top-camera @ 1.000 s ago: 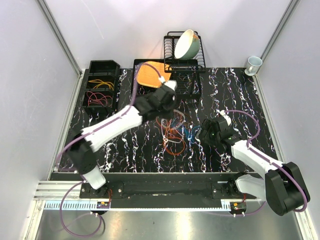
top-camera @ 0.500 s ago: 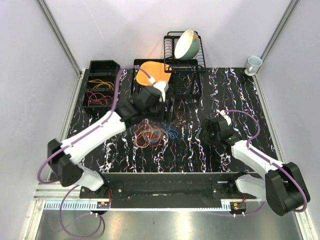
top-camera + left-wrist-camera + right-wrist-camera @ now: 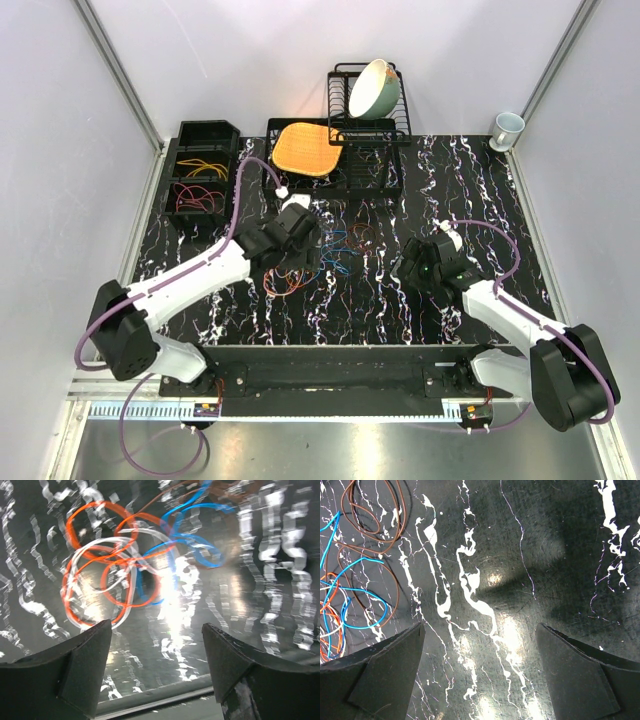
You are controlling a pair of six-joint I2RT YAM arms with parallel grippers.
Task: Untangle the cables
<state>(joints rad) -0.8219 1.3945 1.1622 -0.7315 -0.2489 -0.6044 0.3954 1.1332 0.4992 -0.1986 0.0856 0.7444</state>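
Note:
The cables (image 3: 335, 250) lie in a loose tangle on the black marbled table: orange loops (image 3: 284, 283), blue ones and brown ones (image 3: 361, 236). My left gripper (image 3: 298, 256) hovers over the tangle's left side, open and empty. In the left wrist view its gripper (image 3: 156, 629) has bare table between the fingers, with orange (image 3: 95, 527), white and blue (image 3: 200, 550) cables just ahead. My right gripper (image 3: 408, 268) stands open to the right of the tangle. Its wrist view shows the gripper (image 3: 480, 628) over bare table, with brown (image 3: 372, 515) and blue cables at the left edge.
A black bin (image 3: 172, 188) at the back left holds yellow and red cables. Behind the tangle are an orange mat (image 3: 305, 148) and a black dish rack (image 3: 398, 150) with a pale bowl (image 3: 375, 88). A mug (image 3: 507, 129) stands at the back right.
My left gripper has opened and let go of the cables, then swung left and down. The tangle shifted left and now rests on the table. The right arm has not moved.

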